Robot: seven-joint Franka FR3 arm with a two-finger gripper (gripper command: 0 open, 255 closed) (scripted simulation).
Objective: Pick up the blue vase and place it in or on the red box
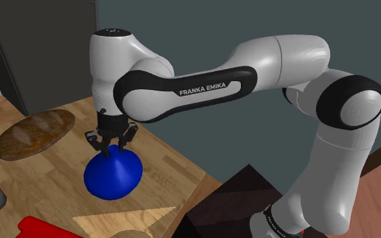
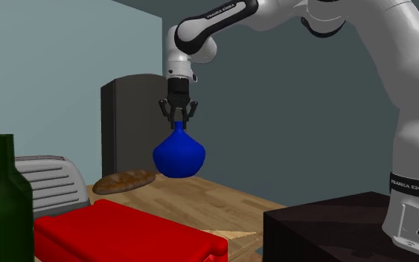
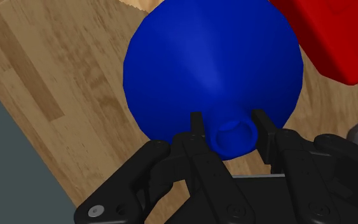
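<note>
**Blue vase [image 1: 113, 174] clasped at the neck, clear of the bench**

Second exterior view, left to right. Two dark green bottles [image 2: 3, 193] stand nearest the camera, with a grey ribbed appliance [image 2: 48, 179] behind them. The red box [image 2: 118, 231] lies flat on the wooden bench [image 2: 222, 197], its broad top face a plain red. A brown loaf [image 2: 126, 181] lies farther back. Next comes the vase, upright with its neck uppermost. Its round body hangs clear of the bench, directly beneath the claw [image 2: 178, 120]. The claw points straight down, and its two black fingers are closed against opposite sides of the narrow neck. At the right, the dark stand [image 2: 327, 231] carries the white arm [image 2: 416, 112].

Wrist view. The fingertips [image 3: 196, 121] press the neck from both sides. The vase's body bulges beyond them, over the bench, and the red box lies just beside it.
</note>
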